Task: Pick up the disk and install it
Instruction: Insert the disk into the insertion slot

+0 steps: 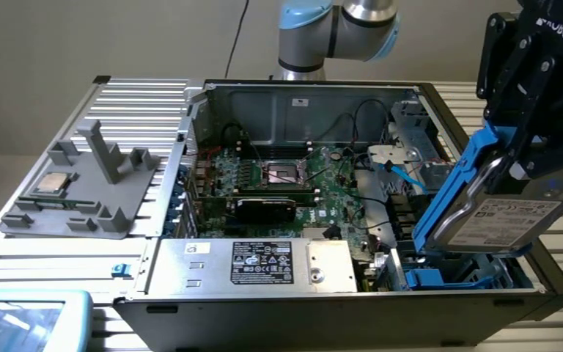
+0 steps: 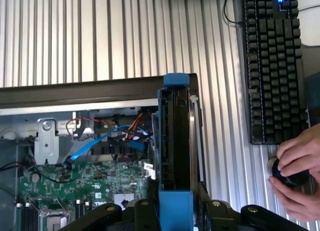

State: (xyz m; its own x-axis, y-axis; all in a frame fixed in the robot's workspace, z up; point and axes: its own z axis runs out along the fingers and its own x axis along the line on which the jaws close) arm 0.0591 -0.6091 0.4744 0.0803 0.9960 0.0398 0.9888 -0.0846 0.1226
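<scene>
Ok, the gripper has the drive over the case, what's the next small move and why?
Probably lower it a little: the gripper holds the silver-grey metal hard drive in its blue plastic frame on edge, over the blue plastic drive bay.

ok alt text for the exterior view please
The hand holds the disk, in its blue carrier, tilted over the open computer case at the exterior view's right. A grey tray with a processor chip sits at the exterior view's left.
</scene>
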